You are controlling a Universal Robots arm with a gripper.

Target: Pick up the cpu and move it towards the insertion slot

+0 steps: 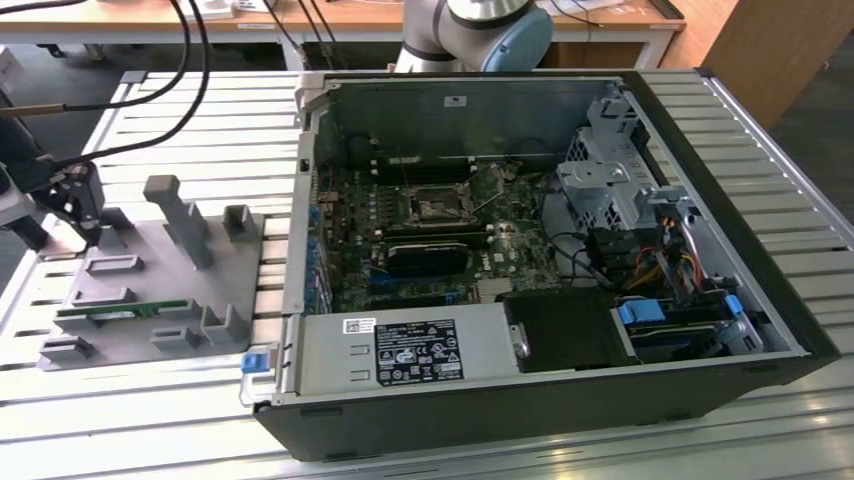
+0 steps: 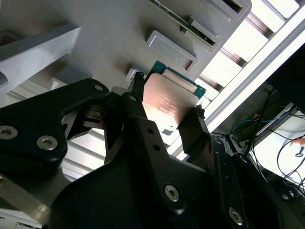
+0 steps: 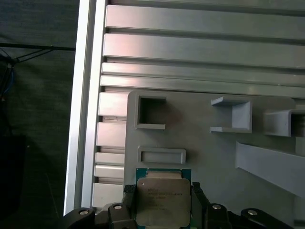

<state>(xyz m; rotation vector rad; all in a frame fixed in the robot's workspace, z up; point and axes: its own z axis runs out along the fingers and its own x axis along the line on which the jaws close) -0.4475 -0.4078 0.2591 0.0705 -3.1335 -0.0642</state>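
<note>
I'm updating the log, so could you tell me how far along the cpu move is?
Done: the gripper is shut on the cpu at two opposite edges. In hand: the cpu is over the grey tray. Left: the whole distance to the insertion slot in the open computer case.

Open computer case [image 1: 534, 400] on slatted worktop [image 1: 200, 130].
Inside, metal-framed insertion slot [image 1: 434, 205] on the motherboard [image 1: 400, 250]; at the exterior view's left, grey tray [image 1: 240, 265] with green memory stick [image 1: 114, 313], hand [image 1: 88, 232] low over its far corner, well apart from the slot.
</note>
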